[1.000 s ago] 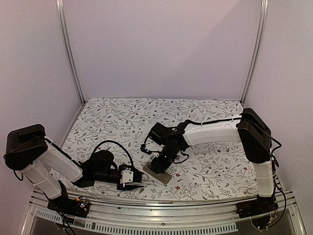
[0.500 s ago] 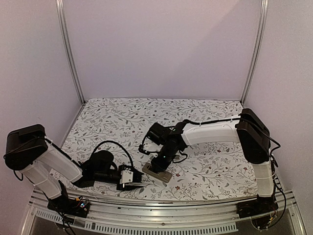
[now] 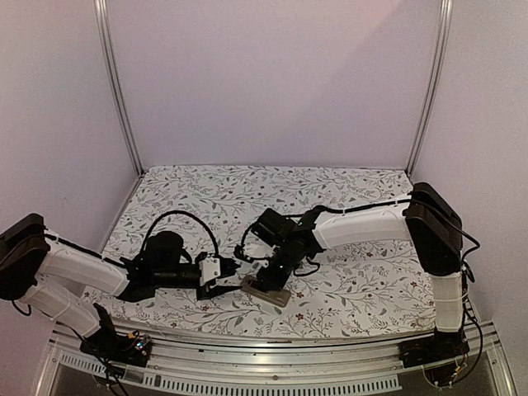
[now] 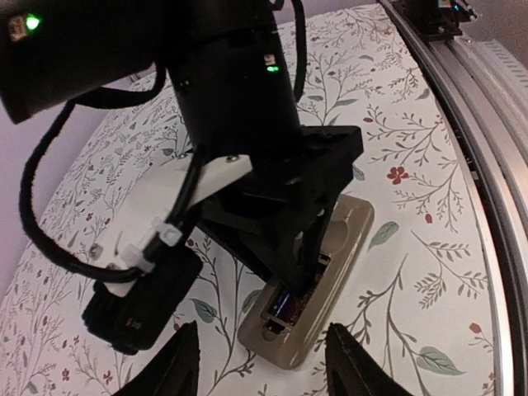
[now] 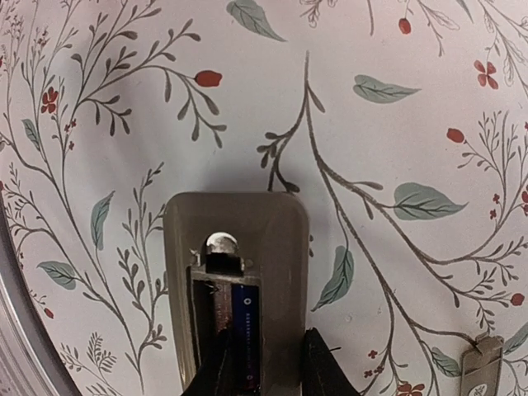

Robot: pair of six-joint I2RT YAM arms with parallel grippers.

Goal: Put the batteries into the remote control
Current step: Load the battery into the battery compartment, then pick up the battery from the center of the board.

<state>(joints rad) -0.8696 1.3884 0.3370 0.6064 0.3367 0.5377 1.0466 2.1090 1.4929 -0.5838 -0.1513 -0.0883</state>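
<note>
The remote control (image 3: pixel 266 291) lies back-up on the floral cloth, greyish-tan, with its battery recess open. One dark blue battery (image 5: pixel 245 328) lies in the right slot of the recess and also shows in the left wrist view (image 4: pixel 285 303). The second battery is not visible. My right gripper (image 5: pixel 266 367) stands straight over the remote (image 5: pixel 239 235), narrowly open, one finger in the recess left of the battery, the other at the remote's right edge. My left gripper (image 4: pixel 260 371) is open and empty, raised beside the remote's (image 4: pixel 342 247) left end.
A small grey-tan flat piece (image 5: pixel 482 368) lies on the cloth a little right of the remote. The metal front rail (image 4: pixel 487 157) runs close in front of the left gripper. The right arm's (image 3: pixel 363 224) wrist hangs over the remote.
My left arm has risen and shifted a little, its open gripper still beside the remote's left end. My right gripper has stayed on the remote, shifting only slightly.
</note>
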